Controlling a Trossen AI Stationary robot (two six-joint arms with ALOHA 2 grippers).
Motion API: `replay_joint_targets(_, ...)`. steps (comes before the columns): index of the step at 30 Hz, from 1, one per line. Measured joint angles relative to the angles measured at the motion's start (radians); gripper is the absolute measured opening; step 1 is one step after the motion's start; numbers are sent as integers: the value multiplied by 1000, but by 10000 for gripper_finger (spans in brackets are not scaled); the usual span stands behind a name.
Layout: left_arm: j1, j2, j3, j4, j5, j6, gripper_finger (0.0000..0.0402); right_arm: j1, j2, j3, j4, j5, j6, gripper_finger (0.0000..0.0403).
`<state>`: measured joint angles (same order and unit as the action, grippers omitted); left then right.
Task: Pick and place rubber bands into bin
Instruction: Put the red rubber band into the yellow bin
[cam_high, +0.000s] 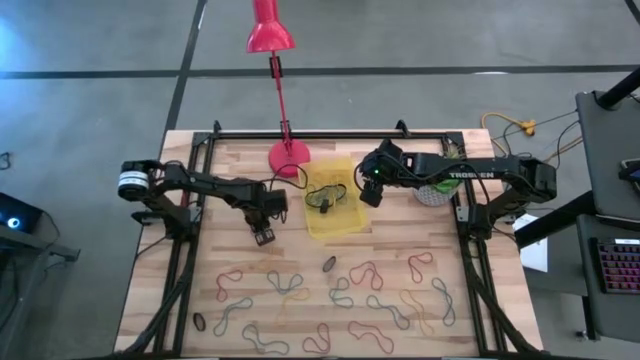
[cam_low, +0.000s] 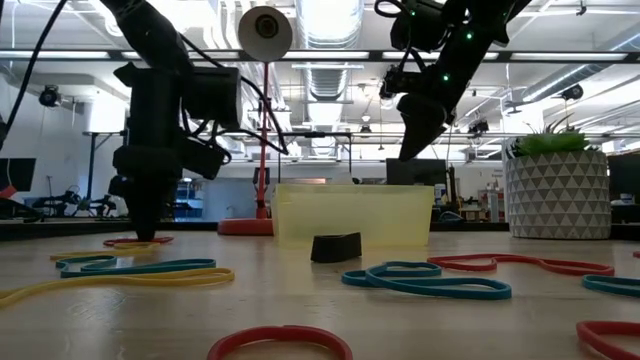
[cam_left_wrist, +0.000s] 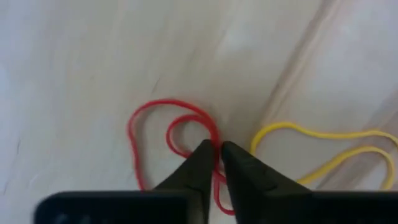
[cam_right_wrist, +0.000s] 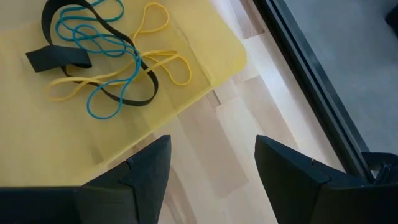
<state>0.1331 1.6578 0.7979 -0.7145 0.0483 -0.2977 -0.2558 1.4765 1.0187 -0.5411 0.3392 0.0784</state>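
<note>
Plainly, "TROSSEN" on right arm (cam_high: 470, 175), left end effector (cam_left_wrist: 216, 148) pinching red rubber band (cam_left_wrist: 152, 134), right end effector (cam_right_wrist: 211, 155) half open, empty.

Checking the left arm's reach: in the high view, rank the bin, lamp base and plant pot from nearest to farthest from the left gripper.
From the left gripper:
1. Bin, just to its right.
2. Lamp base, toward the table's far edge.
3. Plant pot, beyond the bin, under the right arm.
</note>
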Motion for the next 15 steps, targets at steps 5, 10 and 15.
replay_joint_targets(5, 13, -6, 19, -2, -12, 25, 4, 0, 0, 0, 0, 0, 25, 219)
replay_joint_targets(10, 33, -34, 96, 14, -90, 78, 1, 0, 0, 0, 0, 0, 27, 219)
replay_joint_targets(15, 82, -42, 243, 39, -221, 177, 0, 0, 0, 0, 2, 0, 27, 219)
